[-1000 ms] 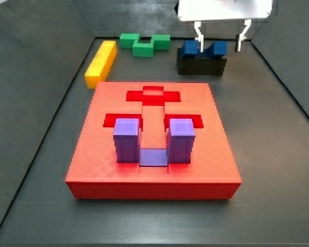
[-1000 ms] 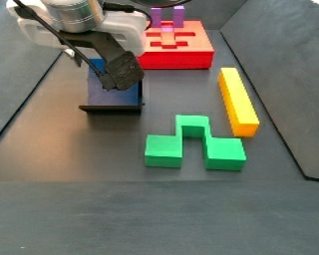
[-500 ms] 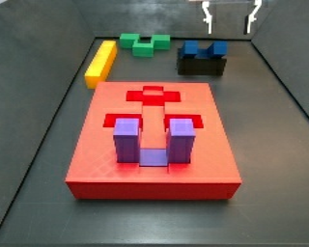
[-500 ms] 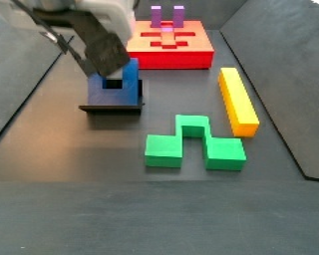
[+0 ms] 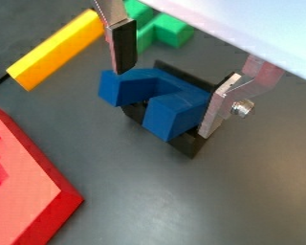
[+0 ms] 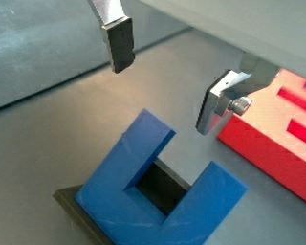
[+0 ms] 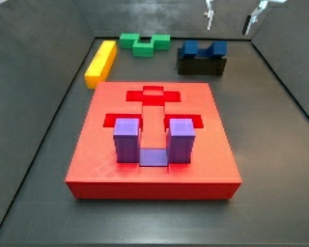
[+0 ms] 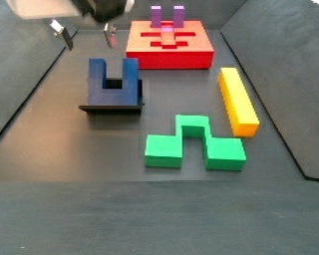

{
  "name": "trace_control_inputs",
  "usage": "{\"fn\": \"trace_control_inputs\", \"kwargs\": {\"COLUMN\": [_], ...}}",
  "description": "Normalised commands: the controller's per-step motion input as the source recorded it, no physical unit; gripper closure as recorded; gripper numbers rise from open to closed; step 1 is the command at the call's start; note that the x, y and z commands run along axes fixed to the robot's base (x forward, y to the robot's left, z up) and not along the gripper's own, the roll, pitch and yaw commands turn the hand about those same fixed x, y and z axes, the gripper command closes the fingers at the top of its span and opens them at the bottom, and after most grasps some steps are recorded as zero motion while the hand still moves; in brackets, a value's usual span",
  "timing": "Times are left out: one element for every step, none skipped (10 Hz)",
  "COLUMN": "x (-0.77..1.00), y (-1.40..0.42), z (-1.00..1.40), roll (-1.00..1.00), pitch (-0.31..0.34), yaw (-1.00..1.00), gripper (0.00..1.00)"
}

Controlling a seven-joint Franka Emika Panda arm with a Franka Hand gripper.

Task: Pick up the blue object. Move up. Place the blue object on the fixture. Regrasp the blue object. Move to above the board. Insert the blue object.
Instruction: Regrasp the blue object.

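I see the board (image 7: 152, 135) in mid-floor with a purple U-block (image 7: 152, 138) set in it. Beyond it the fixture (image 7: 201, 66) carries the blue object (image 7: 204, 47), legs up. My gripper (image 7: 234, 15) hangs spread wide and empty above the blue object (image 5: 149, 97), fingers (image 5: 121, 46) clear of it.

Pincer (image 5: 176, 75) aloft, fingers apart, empty

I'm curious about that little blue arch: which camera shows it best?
A wrist view: the blue object fills the picture, legs up on the fixture, below the open gripper. The other wrist view partly hides it behind the jaws; both side views show it small.
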Motion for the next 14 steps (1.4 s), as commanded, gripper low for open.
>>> {"fn": "trace_control_inputs", "kwargs": {"x": [0.08, 0.28, 0.31, 0.25, 0.17, 0.12, 0.05, 0.0, -0.05, -0.03, 0.0, 0.0, 0.27, 0.53], "y": [-0.52, -0.5, -0.44, -0.41, -0.4, -0.44, -0.43, -0.4, -0.39, -0.32, -0.24, -0.13, 0.0, 0.0], "z": [-0.03, -0.08, -0.13, -0.18, -0.34, -0.43, -0.46, -0.31, -0.07, 0.0, 0.0, 0.0, -0.05, -0.11], "roll": [0.96, 0.69, 0.39, 0.26, 0.24, 0.45, 0.76, 1.0, 1.0, 1.0, 1.0, 1.0, 0.93, 0.91], "pitch": [0.029, 0.0, -0.174, -0.286, -0.386, -0.326, -0.16, 0.0, 0.026, 0.077, 0.089, 0.123, 0.249, 0.303], "yaw": [0.12, 0.0, -0.23, -0.4, -0.55, -0.63, -0.51, -0.09, 0.09, 0.17, 0.23, 0.33, 0.38, 0.23], "gripper": [0.0, 0.0, 0.0, 0.0, 0.0, 0.0, 0.0, 0.0, 0.0, 0.0, 0.0, 0.0, 0.0, 0.0]}}
